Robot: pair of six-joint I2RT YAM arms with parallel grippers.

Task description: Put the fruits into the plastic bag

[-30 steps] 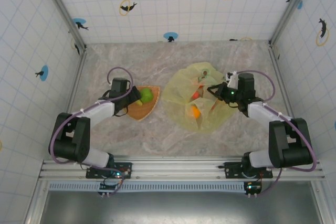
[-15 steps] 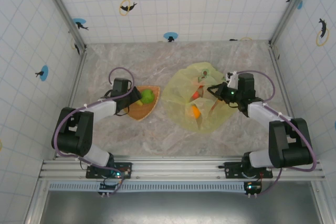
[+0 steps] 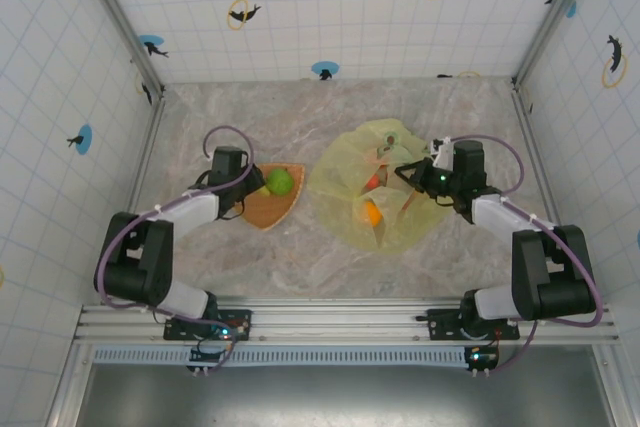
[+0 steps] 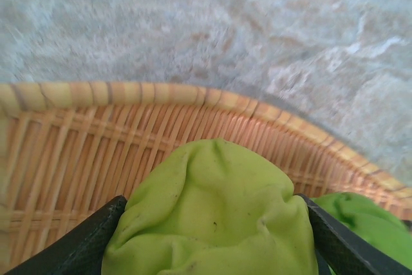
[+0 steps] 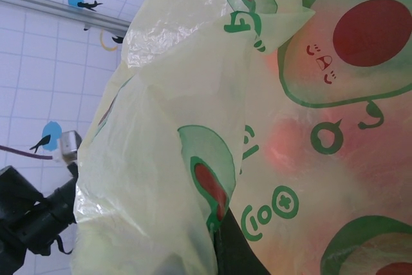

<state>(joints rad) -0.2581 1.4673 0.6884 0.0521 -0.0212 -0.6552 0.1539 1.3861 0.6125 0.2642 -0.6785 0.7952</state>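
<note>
1. The left fingers (image 4: pixel 90 239) are clenched on a green fruit (image 4: pixel 212 217). One dark finger lies against each flank of it, and the fruit fills the gap between them.
2. That green fruit is soft-looking and creased, and it sits on the woven orange plate (image 4: pixel 77 152). Whether it is lifted off the weave cannot be told.
3. A second green lobe (image 4: pixel 370 220) shows past the right-hand finger. It cannot be told whether this is part of the same fruit.
4. From above, the plate (image 3: pixel 262 212) lies on the marbled desk (image 3: pixel 300 117), left of centre. The green fruit (image 3: pixel 281 181) is at its far edge, just beside the left arm's tip.
5. The bag (image 3: pixel 375 197) lies crumpled right of centre, near the plate but not touching it.
6. An orange fruit (image 3: pixel 372 213) and a red fruit (image 3: pixel 372 182) are inside the bag, close together, with the red one farther from the arm bases.
7. The right fingers (image 5: pixel 233 252) are pinched on the bag's film at its right rim. A fold of the film (image 5: pixel 193 178) runs down to the dark finger.
8. In the right wrist view the film hangs close to the lens with its green avocado prints. A reddish blur (image 5: pixel 283 140) glows through it.
</note>
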